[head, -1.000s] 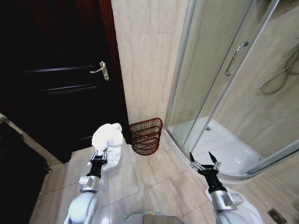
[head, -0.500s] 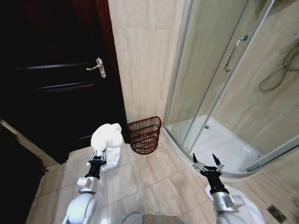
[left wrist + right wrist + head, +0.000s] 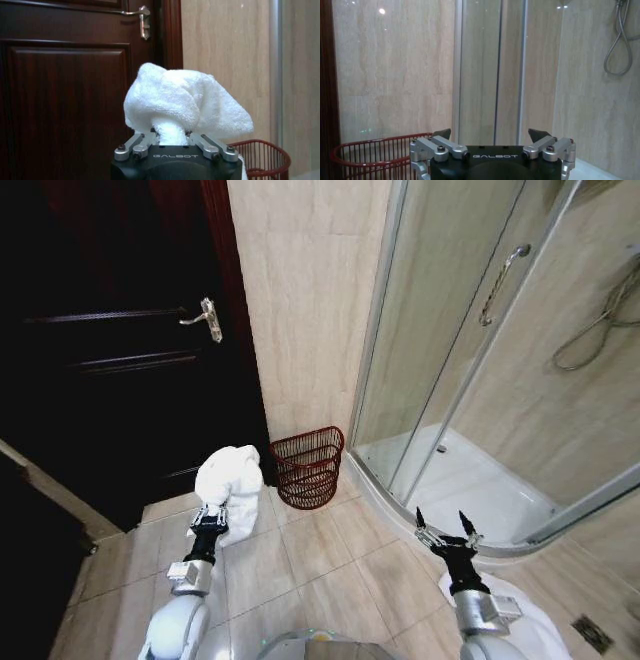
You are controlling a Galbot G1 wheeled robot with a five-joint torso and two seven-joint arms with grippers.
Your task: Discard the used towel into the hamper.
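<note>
A bunched white towel point(image 3: 230, 477) sits in my left gripper point(image 3: 211, 516), which is shut on its lower end at the lower left of the head view. The left wrist view has the towel point(image 3: 185, 105) rising from the closed jaws. The hamper point(image 3: 308, 467), a dark red wire basket, stands on the floor against the beige wall, just right of the towel and a little beyond it. Its rim point(image 3: 265, 150) appears past the left gripper, and the hamper point(image 3: 375, 155) also lies ahead of my right gripper point(image 3: 490, 133). In the head view, the right gripper point(image 3: 447, 528) hangs open and holds nothing at lower right.
A dark wooden door point(image 3: 120, 360) with a metal handle point(image 3: 205, 320) fills the left. A glass shower enclosure point(image 3: 480, 360) with a raised white tray point(image 3: 470, 490) takes up the right. Beige floor tiles point(image 3: 310, 560) lie between me and the hamper.
The whole view has shifted as the camera moved; door handle and hamper sit slightly further left. Both arms hold the same pose, towel still gripped.
</note>
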